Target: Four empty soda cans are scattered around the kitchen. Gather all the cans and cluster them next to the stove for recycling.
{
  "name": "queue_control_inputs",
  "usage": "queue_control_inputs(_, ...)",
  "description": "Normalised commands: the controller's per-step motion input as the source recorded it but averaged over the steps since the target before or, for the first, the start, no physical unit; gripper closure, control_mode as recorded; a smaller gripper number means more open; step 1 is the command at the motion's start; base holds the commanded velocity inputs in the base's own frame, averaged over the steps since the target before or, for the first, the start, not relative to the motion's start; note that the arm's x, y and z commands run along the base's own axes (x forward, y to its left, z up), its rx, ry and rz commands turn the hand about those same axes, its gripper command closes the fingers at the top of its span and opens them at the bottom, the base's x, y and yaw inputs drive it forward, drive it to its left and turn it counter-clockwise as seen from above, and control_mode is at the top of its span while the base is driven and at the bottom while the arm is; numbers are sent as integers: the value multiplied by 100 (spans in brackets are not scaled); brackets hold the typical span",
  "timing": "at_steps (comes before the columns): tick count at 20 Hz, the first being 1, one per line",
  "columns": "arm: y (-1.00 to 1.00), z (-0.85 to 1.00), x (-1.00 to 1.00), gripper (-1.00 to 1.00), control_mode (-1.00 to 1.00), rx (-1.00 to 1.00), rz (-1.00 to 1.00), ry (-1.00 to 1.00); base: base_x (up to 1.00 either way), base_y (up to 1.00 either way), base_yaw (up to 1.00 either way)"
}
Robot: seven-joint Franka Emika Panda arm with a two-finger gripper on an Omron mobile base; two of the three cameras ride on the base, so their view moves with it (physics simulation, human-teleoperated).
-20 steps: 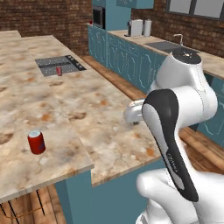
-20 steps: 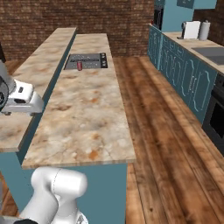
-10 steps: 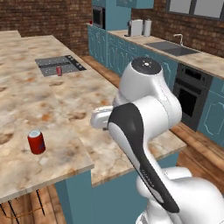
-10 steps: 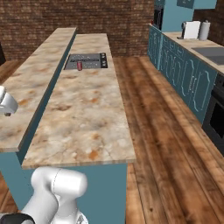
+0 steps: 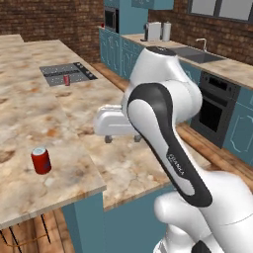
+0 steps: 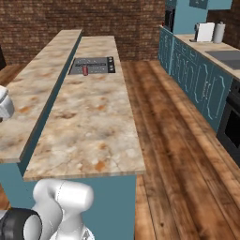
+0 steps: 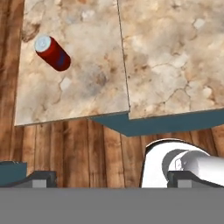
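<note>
A red soda can [image 5: 41, 160] stands upright near the front corner of the raised bar top [image 5: 29, 192]; in the hand view the same can [image 7: 52, 53] sits upper left. A second soda can [image 5: 66, 80] stands on the counter right by the near edge of the black stove [image 5: 54, 74] far down the island, and shows again as the can [image 6: 85, 70] by the stove [image 6: 99, 64]. My gripper [image 5: 122, 140] hangs open over the lower counter, right of the near can and apart from it. Its fingertips [image 7: 41, 178] are wide apart with nothing between them.
The island has a raised bar ledge [image 6: 33, 89] beside a lower counter [image 6: 93, 122]. A built-in oven [image 5: 215, 106], a sink [image 5: 190, 52] and small appliances [image 5: 154, 30] line the far wall. Wooden floor [image 6: 178, 140] runs between the two.
The arm has swung left over the island, carrying the hand toward the near can. In the right base view the hand has slid out to the left edge. The jaws stayed open.
</note>
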Motion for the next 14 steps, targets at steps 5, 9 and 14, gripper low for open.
queue_control_inputs(5,57,-49,-2,-100,-100,-4,24,-2,0,0,0)
queue_control_inputs(9,39,-35,-3,-100,-100,-4,20,-18,0,0,0)
queue_control_inputs(14,15,22,0,-100,-100,1,18,-5,0,0,0)
